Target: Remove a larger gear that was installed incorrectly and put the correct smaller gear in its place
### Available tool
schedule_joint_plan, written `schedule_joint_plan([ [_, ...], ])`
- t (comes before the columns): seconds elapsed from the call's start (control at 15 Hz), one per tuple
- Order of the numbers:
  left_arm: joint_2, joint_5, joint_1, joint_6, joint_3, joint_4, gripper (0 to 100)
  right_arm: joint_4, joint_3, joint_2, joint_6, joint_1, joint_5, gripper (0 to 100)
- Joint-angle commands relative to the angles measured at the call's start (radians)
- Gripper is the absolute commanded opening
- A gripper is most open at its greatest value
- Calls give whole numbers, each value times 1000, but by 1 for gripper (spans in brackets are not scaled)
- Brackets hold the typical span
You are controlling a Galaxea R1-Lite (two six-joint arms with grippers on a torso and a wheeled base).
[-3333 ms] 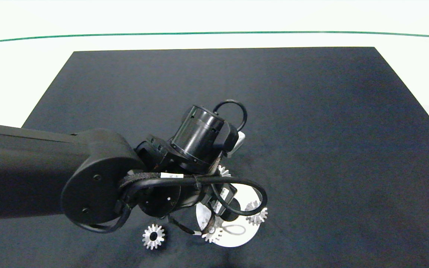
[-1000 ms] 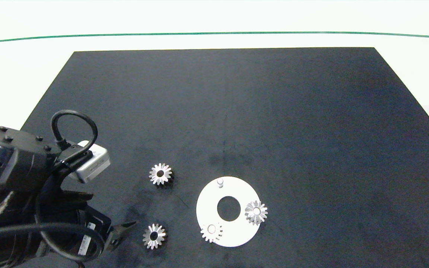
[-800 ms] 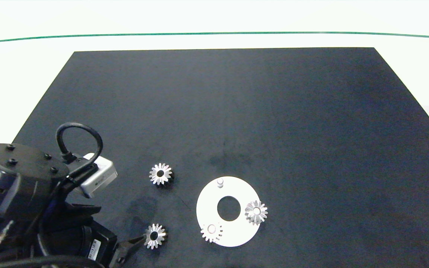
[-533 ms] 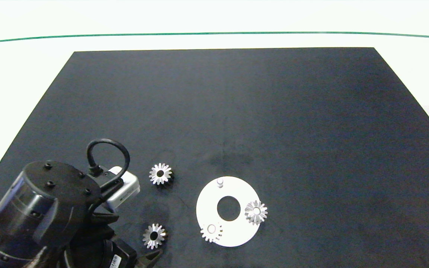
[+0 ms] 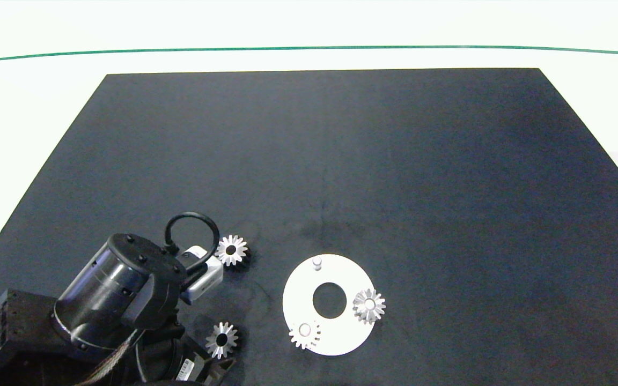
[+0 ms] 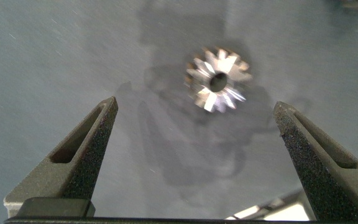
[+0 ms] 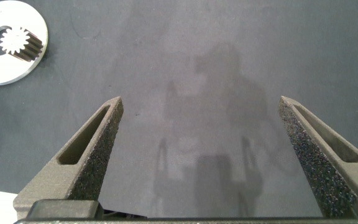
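The white disc plate [image 5: 295, 300] carries a bare peg [image 5: 317, 262], a star-toothed gear [image 5: 369, 305] and a flat blunt-toothed gear [image 5: 304, 333]. Left of the plate, the larger gear [image 5: 231, 250] lies loose on the mat. Nearer the front edge lies the smaller gear [image 5: 221, 340]. My left arm hangs over it from the lower left, with one fingertip [image 5: 227, 365] just in front of it. In the left wrist view my left gripper [image 6: 194, 102] is open, and the gear [image 6: 216, 79] lies just beyond the gap, untouched. My right gripper [image 7: 201, 98] is open over bare mat.
A black mat [image 5: 341, 161] covers the white table, with a green line [image 5: 309, 47] far behind. The right wrist view catches the plate [image 7: 23, 65] with one gear [image 7: 17, 42] off to the side. The left wrist camera housing [image 5: 201, 273] sits close to the larger gear.
The left arm left the plate; the top peg is now bare and the larger gear lies left of the plate. In the last second the arm swung right over the front loose gear.
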Motion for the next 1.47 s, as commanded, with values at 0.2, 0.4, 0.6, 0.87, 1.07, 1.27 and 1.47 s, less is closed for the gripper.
schedule_joint_plan([
  [0.2, 26, 1, 54, 35, 32, -52, 100, 2, 0, -5, 0, 0, 1, 100],
  [0.4, 24, 1, 54, 33, 55, -67, 100, 2, 0, -5, 0, 2, 1, 100],
  [0.6, 26, -1, 52, 32, 59, -72, 100, 2, 0, -5, 0, 2, 1, 100],
  [0.87, 47, -2, 45, 27, 59, -90, 100, 0, -1, -10, 0, 2, 1, 100],
  [1.07, 53, -6, 45, 25, 60, -100, 100, 2, 0, -10, 0, 2, 1, 100],
  [1.27, 55, -6, 45, 25, 60, -101, 100, 2, 0, -10, 0, 2, 1, 100],
  [1.47, 59, -7, 45, 25, 68, -104, 99, 2, 2, -7, 0, 2, 1, 100],
])
